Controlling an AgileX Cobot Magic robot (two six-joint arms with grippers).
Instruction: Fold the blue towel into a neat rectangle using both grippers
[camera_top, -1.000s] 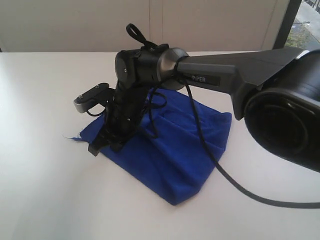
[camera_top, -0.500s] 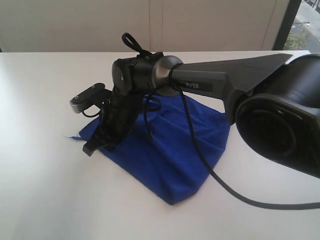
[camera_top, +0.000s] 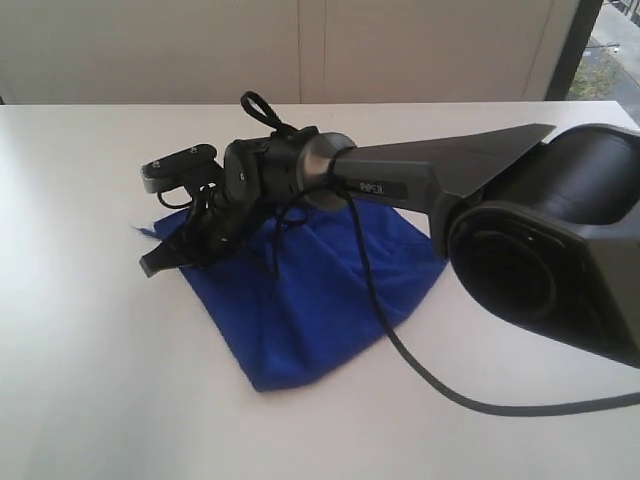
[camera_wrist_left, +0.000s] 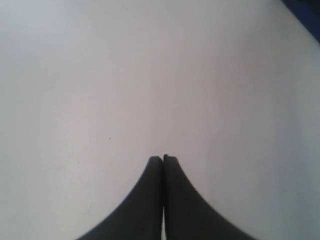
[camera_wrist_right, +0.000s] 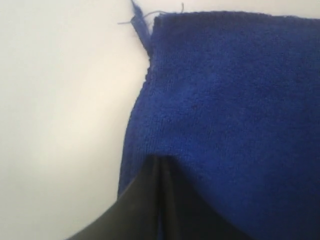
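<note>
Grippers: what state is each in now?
Left gripper: closed, holding nothing.
Right gripper: closed against the deep blue microfibre towel; a pinch cannot be told.

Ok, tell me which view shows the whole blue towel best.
The exterior view: the blue towel shows nearly whole, partly behind the right arm. The right wrist view shows one frayed corner; the left, just a blue sliver.

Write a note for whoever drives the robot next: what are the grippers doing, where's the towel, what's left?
Left gripper: shut, empty, over the white table.
Right gripper: shut, tips at the deep blue soft cloth towel, near its frayed corner; no cloth visibly pinched.
Towel: on the table, looks doubled over, wrinkled, edges uneven.
Left to do: straighten it into a neat rectangle.
</note>
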